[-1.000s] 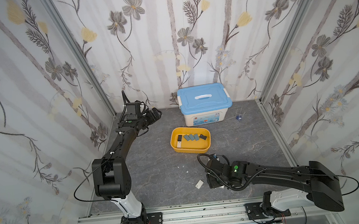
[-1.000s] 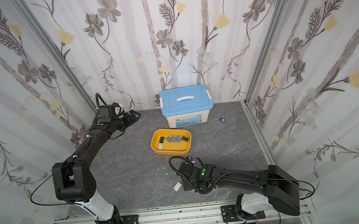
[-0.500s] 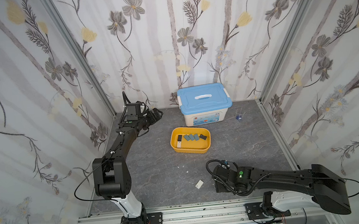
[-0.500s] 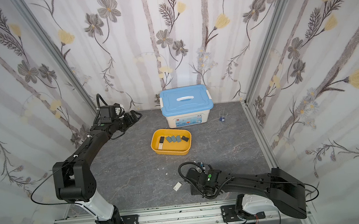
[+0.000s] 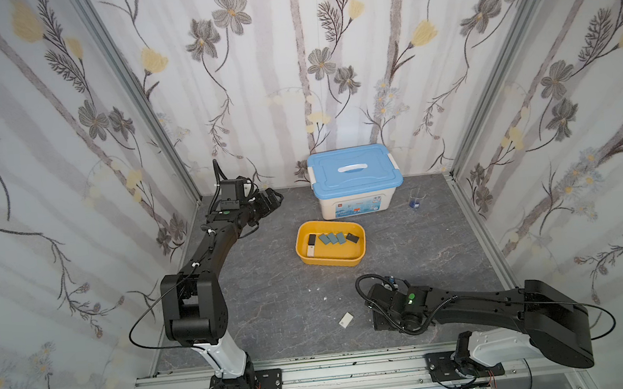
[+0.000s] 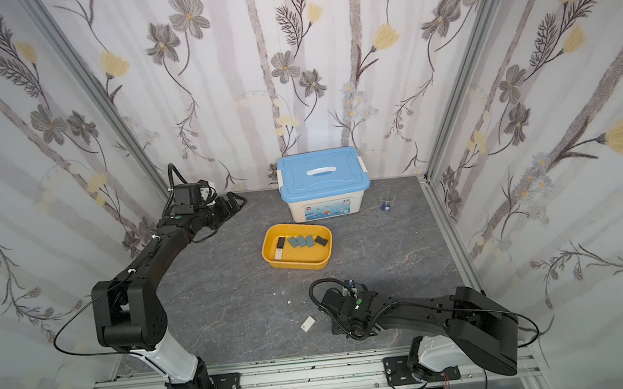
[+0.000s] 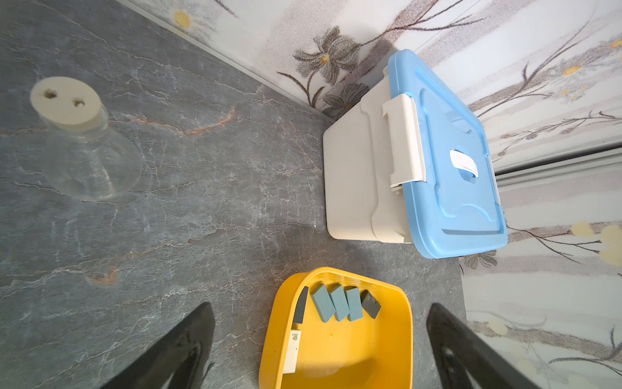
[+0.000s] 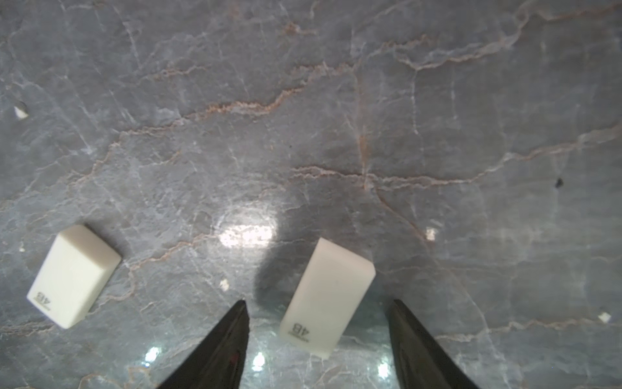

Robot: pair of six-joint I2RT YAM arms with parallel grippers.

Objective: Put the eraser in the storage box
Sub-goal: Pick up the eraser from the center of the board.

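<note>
Left arm: reaches from its front base toward the back left corner, forearm raised over the bare tabletop.
Left tool: black tapered fingers spread wide, pointing toward the storage box.
Right arm: folded low along the front edge, forearm reaching toward the middle, wrist turned down at the tabletop.
Right tool: fingers apart, one on each side of the eraser, with a gap showing on both sides.
Eraser: white matte block with softened edges, "4B" printed at one end. It lies flat on the tabletop, well apart from the storage box, and is hidden beneath the wrist in both top views.
Second eraser: the same make, lying beside the right tool.
Storage box: shallow yellow plastic tub with rounded corners and a smooth rolled rim. It holds small blocks: three blue-grey, two dark, one white-sleeved.
Tabletop: grey stone-look slab with pale and rust veins, glossy enough to mirror lamps.
Bin: white plastic with a blue clip-on lid, standing behind the storage box.
Flask: clear glass, conical, with a two-holed stopper.
</note>
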